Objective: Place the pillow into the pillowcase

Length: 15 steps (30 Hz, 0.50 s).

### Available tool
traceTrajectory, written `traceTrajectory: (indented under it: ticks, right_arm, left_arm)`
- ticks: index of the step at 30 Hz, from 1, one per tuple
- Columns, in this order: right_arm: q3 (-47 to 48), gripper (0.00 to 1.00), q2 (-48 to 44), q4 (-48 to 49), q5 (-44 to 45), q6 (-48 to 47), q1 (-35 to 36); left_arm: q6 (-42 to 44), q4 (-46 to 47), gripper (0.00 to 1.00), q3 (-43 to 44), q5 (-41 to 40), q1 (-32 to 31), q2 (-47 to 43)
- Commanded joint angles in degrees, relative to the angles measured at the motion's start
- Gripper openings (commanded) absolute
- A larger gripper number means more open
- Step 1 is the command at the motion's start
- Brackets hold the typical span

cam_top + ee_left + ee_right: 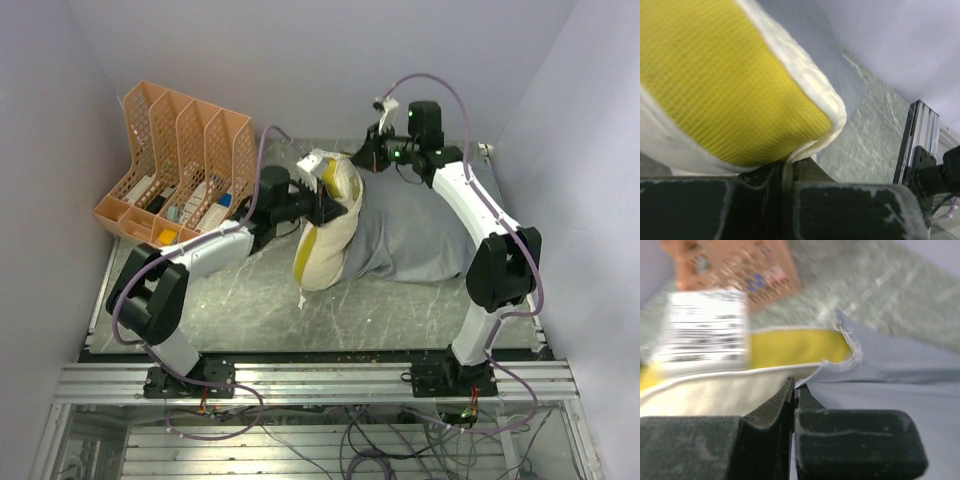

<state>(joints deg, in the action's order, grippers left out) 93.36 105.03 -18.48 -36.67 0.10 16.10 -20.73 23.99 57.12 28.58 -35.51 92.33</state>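
The cream pillow [328, 225] with its olive-yellow side edge stands bunched at the table's middle, its right part inside the blue-grey pillowcase [420, 235]. My left gripper [327, 203] is shut on the pillow's cream seam; the left wrist view shows the yellow edge [725, 85] just above the closed jaws [787, 167]. My right gripper [362, 152] is shut on the pillowcase's open hem at the pillow's top far corner. The right wrist view shows the grey hem [850, 352] pinched in the jaws [794, 390], beside the pillow's white tag [707, 325].
An orange file organiser [175, 170] with papers stands at the back left, close behind my left arm. The walls close in on three sides. The marbled tabletop [400, 315] shows in front of the pillow.
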Motion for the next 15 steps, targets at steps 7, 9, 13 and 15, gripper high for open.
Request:
traceTrajectory:
  ticks: [7,9,13,15]
  right_arm:
    - [17.7,0.00,-8.1,2.4,-22.9,15.8,13.3]
    - [14.8,0.00,-11.6,6.4,-24.3,18.7,15.1]
    - [15.2,0.00,-13.4,5.2,-22.2,17.5,13.3]
    - [15.9,0.00,-11.7,1.3,-19.4,15.0,12.4]
  left_arm:
    - [5.8,-9.3,0.07,24.0,9.1,4.3,0.6]
    - [2.2,0.9,0.07,20.4,10.8,4.3,-2.1]
    - [-13.1,34.2,0.07,8.1,13.8,3.7,-1.9]
    - [-22.2,48.2,0.07,4.0,12.6,2.6,1.7]
